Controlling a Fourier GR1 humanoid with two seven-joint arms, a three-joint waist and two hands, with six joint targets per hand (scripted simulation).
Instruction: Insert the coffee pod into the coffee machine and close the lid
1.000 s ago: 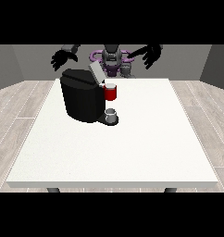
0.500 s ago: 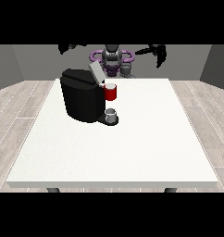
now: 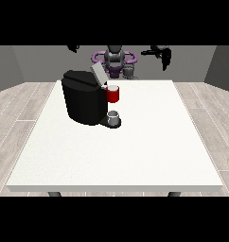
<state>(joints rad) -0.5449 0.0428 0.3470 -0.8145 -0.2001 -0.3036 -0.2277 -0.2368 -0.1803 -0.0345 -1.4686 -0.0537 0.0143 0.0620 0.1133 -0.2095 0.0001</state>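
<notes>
The black coffee machine (image 3: pixel 87 100) stands on the white table (image 3: pixel 135 146), towards its far left. Its grey lid (image 3: pixel 98 74) is tilted up and open. A red part (image 3: pixel 113 94) sticks out of the machine's front. Below it a small grey cylinder (image 3: pixel 114 115) rests on the machine's base. The hand at the view's right (image 3: pixel 162 52) is raised high beyond the table's far edge, fingers hanging relaxed and holding nothing. Only a sliver of the hand at the view's left (image 3: pixel 73 47) shows at the scene's top edge, well above the machine.
The robot's torso (image 3: pixel 114 61) stands behind the table's far edge, just behind the machine. Wooden floor surrounds the table on both sides.
The hand at the view's left has risen and shifted a little inward; the other has swung outward, away from the machine. The one at the view's left is now nearly out of the picture. The machine and lid have not moved.
</notes>
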